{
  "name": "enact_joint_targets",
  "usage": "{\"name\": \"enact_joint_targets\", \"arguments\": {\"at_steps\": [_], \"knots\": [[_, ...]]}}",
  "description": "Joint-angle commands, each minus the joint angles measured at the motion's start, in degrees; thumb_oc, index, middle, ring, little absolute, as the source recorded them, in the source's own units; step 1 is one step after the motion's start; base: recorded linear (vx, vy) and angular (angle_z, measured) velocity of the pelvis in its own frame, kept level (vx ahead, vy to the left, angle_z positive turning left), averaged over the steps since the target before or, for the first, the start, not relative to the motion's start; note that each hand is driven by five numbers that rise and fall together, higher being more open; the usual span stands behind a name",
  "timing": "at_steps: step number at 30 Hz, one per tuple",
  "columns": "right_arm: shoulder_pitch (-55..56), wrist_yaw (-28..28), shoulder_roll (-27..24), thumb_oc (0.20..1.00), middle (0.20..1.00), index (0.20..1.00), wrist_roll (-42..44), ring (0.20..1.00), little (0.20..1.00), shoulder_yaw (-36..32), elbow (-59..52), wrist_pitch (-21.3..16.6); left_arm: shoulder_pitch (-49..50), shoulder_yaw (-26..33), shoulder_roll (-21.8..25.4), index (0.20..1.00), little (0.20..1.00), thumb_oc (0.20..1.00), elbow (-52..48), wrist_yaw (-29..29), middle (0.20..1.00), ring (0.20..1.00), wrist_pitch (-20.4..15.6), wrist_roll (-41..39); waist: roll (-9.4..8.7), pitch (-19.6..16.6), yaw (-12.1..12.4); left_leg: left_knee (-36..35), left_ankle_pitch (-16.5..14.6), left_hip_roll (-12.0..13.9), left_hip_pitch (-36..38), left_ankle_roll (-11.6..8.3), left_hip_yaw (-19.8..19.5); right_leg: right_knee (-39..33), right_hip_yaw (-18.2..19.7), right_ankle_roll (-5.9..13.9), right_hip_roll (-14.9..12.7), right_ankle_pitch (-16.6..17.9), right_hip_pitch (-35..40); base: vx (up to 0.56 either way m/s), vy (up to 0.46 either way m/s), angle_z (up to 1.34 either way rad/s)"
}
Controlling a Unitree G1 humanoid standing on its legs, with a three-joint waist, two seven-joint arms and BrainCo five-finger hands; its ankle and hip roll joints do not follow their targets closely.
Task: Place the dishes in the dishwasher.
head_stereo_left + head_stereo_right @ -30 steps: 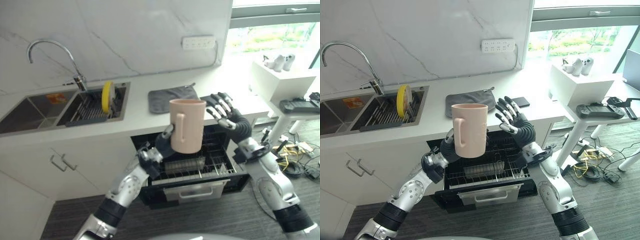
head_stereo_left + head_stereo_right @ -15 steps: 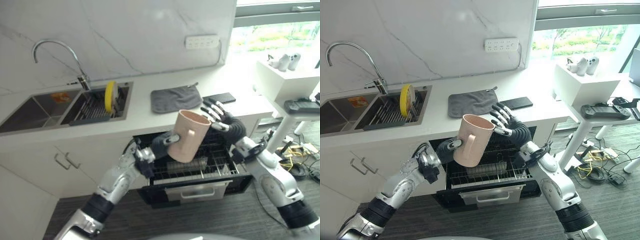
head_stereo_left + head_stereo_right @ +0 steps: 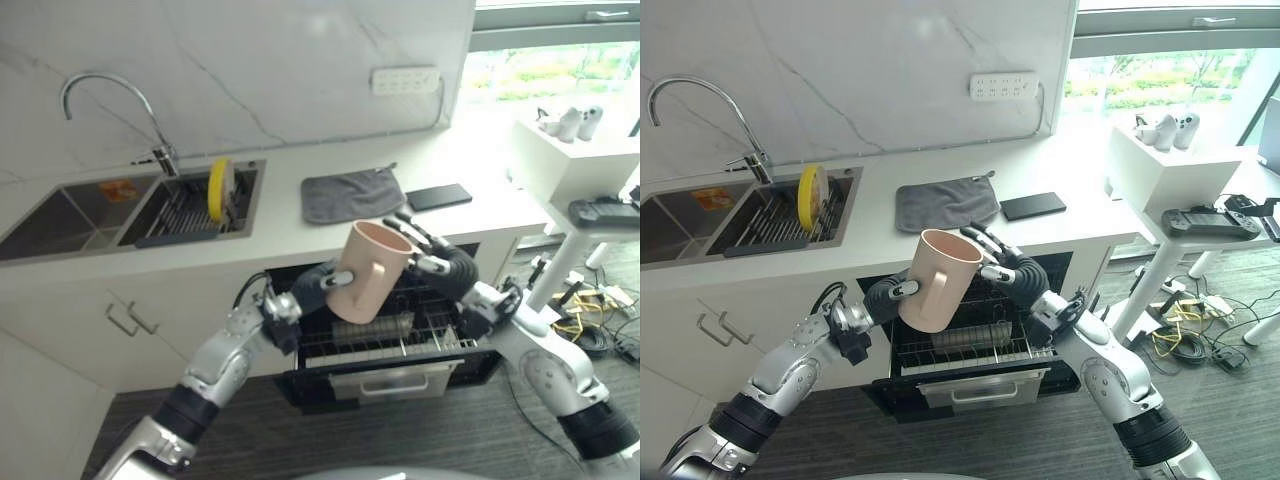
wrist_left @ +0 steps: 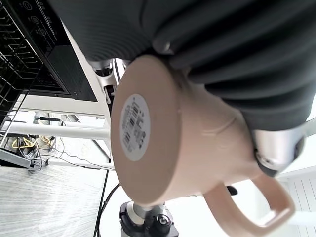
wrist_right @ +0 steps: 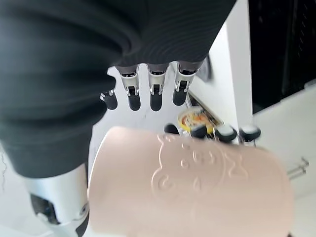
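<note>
Pale pink mug (image 3: 940,280) – yellow plate (image 3: 807,197) in a steel sink (image 3: 700,215) – grey cloth (image 3: 945,203), white counter, marble-veined wall

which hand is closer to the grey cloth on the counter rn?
Right. The right hand is raised just in front of the counter edge below the grey cloth, fingers open beside the pink mug. The left hand grips that mug lower down, over the open dishwasher rack.

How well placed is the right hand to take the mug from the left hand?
Probably well placed. The right hand is open beside the mug, fingers spread toward its rim side with nothing between them. The left hand grips the mug's left side over the open dishwasher, leaving the near wall free.
</note>
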Motion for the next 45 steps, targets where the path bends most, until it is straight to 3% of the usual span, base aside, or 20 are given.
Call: {"name": "enact_joint_targets", "arguments": {"at_steps": [1, 11, 21, 40, 45], "knots": [[-1.4, 4.4, 2.2, 1.000, 1.000, 1.000, 8.1, 1.000, 1.000, -1.3, -3.4, 0.7, -6.2, 0.7, 1.4, 0.200, 0.200, 0.200, 3.2, -0.8, 0.200, 0.200, -5.5, -2.5, -4.73, -1.3, 1.1, 0.1, -0.6, -0.5, 1.5, -0.44, -1.9, -1.0, -4.5, 2.55, -3.7, 7.2, -0.6, 0.00, 0.000, 0.00], [-0.5, 6.9, 2.6, 1.000, 1.000, 1.000, 5.3, 1.000, 1.000, 0.9, -3.5, 1.7, -5.8, 0.3, 1.2, 0.200, 0.200, 0.200, 1.3, -1.0, 0.200, 0.200, -5.5, -3.0, -4.76, -1.3, 1.3, 0.1, -0.5, -0.5, 1.6, -0.41, -2.0, -1.0, -4.8, 2.55, -3.8, 7.1, -0.4, 0.00, 0.000, 0.00], [-2.6, 3.6, 2.1, 1.000, 1.000, 1.000, 2.9, 1.000, 1.000, 3.0, -3.5, 0.1, -6.5, -2.0, 1.3, 0.200, 0.200, 0.200, -0.3, -0.9, 0.200, 0.200, -4.7, -2.7, -4.68, -1.1, 1.5, 0.1, -0.5, -0.7, 1.6, -0.27, -2.5, -1.0, -4.5, 2.47, -3.7, 7.1, -0.3, 0.00, 0.000, 0.00], [-4.4, 3.0, 2.9, 1.000, 1.000, 1.000, 1.3, 1.000, 1.000, 6.2, -3.3, 0.3, -7.2, -4.5, 0.6, 0.200, 0.200, 0.200, -1.2, -0.5, 0.200, 0.200, -3.4, -2.2, -4.67, -0.8, 1.8, 0.1, -0.6, -0.9, 1.7, 0.02, -2.5, -1.0, -4.6, 2.50, -3.9, 7.1, -0.1, 0.00, 0.000, 0.00], [-5.4, 2.2, 2.8, 1.000, 1.000, 1.000, -0.3, 1.000, 1.000, 7.3, -3.8, -1.2, -7.1, -4.9, 0.5, 0.200, 0.200, 0.200, -0.9, -0.3, 0.200, 0.200, -2.6, -1.6, -4.63, -0.7, 2.0, 0.1, -0.6, -1.0, 1.7, 0.07, -2.7, -1.0, -4.6, 2.46, -3.9, 7.0, -0.1, 0.00, 0.000, 0.00]]}}
